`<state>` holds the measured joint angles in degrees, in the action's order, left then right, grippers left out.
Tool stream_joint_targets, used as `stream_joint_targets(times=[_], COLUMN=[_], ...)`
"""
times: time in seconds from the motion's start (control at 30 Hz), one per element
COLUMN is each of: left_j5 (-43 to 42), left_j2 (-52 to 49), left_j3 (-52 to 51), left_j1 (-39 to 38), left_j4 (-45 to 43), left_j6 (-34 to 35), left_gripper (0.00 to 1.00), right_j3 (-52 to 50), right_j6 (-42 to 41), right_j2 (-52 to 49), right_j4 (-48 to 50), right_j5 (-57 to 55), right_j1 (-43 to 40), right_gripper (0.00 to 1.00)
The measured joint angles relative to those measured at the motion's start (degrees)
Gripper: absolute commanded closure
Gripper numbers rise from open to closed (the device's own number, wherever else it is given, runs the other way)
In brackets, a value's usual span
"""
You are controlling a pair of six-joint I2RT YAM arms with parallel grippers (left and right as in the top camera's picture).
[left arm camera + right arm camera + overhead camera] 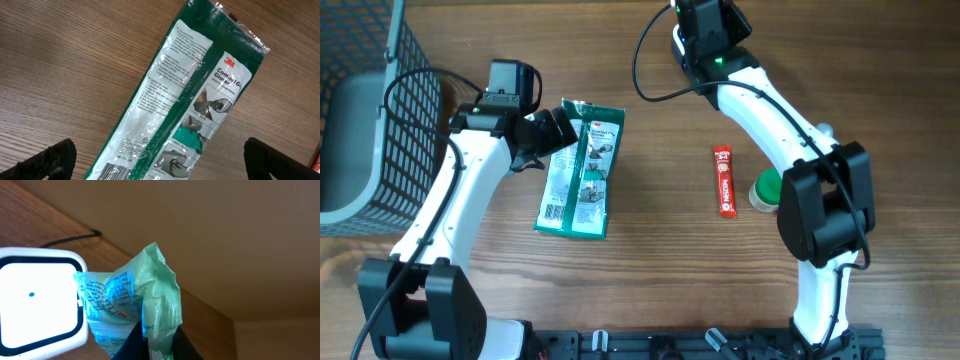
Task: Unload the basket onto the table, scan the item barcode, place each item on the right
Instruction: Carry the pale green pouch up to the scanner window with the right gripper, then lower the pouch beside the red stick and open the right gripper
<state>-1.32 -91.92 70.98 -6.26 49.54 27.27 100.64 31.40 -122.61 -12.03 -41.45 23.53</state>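
**White shells, black joints on both arms**

The left arm (470, 195) has smooth, rounded white shells between chunky black joint housings. A thin black cable (428, 218) runs along its left edge. The right arm (770, 110) is built alike, with a curved white link and a large black block at the near joint. A small green light (720, 62) glows by its far housing. The left gripper (548, 133) is black, and its fingertips (50, 160) are matte and rounded.

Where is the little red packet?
In the overhead view the red packet lies on the table's right half, just left of a green round thing and right of the glove pack.
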Motion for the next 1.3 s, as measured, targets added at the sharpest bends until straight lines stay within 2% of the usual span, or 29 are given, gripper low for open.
stream_joint_targets(times=[0.5,0.77,1.03,1.13,1.3], left_j5=[0.0,0.0,0.0,0.0,0.0], left_j2=[0.0,0.0,0.0,0.0,0.0], left_j3=[0.0,0.0,0.0,0.0,0.0], left_j1=[0.0,0.0,0.0,0.0,0.0], left_j4=[0.0,0.0,0.0,0.0,0.0], left_j6=[0.0,0.0,0.0,0.0,0.0], left_gripper=[0.00,0.00,0.00,0.00,0.00], right_j3=[0.0,0.7,0.7,0.4,0.1], right_j6=[-0.5,-1.4,-5.9,-10.0,-20.3], right_j2=[-1.4,-1.3,-0.7,2.5,17.6], right_j4=[-7.2,-15.1,-16.9,-21.4,-40.3], right_j5=[2.6,14.4,16.1,16.8,27.8], right_j1=[0.7,1.5,1.5,1.5,1.5], right_gripper=[0.96,0.96,0.96,0.95,0.96])
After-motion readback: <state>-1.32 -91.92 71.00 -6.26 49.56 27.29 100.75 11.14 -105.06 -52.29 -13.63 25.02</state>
